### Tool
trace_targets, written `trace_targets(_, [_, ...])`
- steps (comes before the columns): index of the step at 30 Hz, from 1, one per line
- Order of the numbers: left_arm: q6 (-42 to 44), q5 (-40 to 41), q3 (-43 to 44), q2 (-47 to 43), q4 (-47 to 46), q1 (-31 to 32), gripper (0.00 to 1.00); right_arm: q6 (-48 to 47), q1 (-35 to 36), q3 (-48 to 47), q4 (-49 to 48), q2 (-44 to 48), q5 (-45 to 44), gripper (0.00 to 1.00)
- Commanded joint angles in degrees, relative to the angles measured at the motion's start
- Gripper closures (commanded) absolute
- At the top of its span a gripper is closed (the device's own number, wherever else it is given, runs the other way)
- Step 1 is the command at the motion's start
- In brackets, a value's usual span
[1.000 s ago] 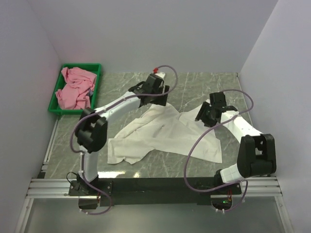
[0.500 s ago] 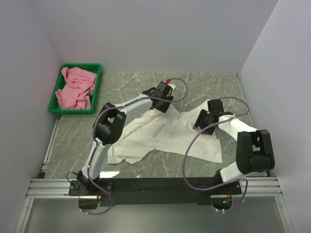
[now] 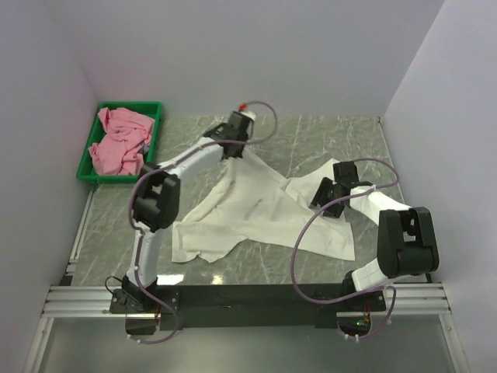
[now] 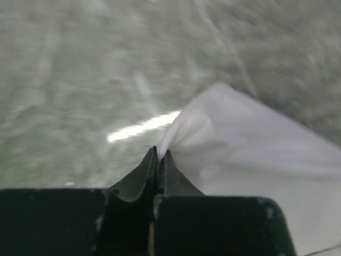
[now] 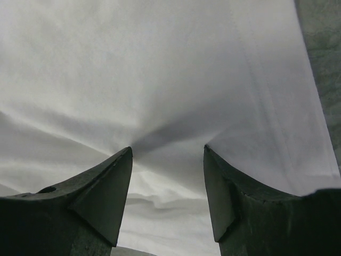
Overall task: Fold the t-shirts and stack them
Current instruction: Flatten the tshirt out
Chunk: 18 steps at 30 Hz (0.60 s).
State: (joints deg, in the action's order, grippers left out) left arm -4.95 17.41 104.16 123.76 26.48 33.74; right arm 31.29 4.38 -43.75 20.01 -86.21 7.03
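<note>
Two risks are suggested by the way things stand. A large white t-shirt of soft fabric (image 3: 256, 210) is spread, rumpled, across the middle of the grey-green marbled tabletop (image 3: 334, 136). Its far corner is pinched in the left tool (image 4: 160, 157), whose jaws are closed on only a thin tip of cloth. So little fabric is held that the corner could be pulled free if the cloth were drawn taut or tugged quickly. The shirt would then drop back in a heap, and the spreading would have to be redone.

The right tool (image 5: 168, 152) is set down on the shirt's right side with its fingers apart and nothing gripped; the cloth is puckered between the fingertips. If the jaws were closed here, a double layer might be gathered rather than a single edge, and any fold started from that would be skewed. If the left corner were drawn away while the right side is pressed down, the fabric could be dragged along the tabletop instead of flattened.

A crumpled plain pink t-shirt (image 3: 120, 144) lies in the rectangular green plastic tray (image 3: 155, 109) at the far left, well apart and not yet folded, so stacking is judged far off.
</note>
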Motion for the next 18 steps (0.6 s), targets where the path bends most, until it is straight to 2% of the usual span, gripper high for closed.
trace_targets(1, [0.03, 6.41, -0.7, -11.16, -1.33, -7.0, 0.99, -0.09, -1.04, 2.35, -0.15, -0.89, -2.19, 0.37])
trace_targets(5, [-1.55, 4.13, -4.31, -11.8, -4.94, -12.11, 0.99, -0.26, -1.04, -0.98, 0.55, 1.74, -4.12, 0.37])
trace_targets(10, [-3.57, 3.51, -3.35, -6.18, -6.79, -16.06, 0.99, -1.05, -1.04, -8.89, 3.54, 3.51, -8.78, 0.35])
trace_targets(14, [-6.03, 3.6, -0.72, -3.62, -4.35, -19.31, 0.99, -1.67, -1.04, -13.37, 5.47, 2.37, -11.15, 0.35])
trace_targets(18, [-6.47, 0.71, -5.36, -6.07, -7.58, -19.59, 0.99, -3.86, -1.04, -18.81, 3.99, -0.79, -9.66, 0.35])
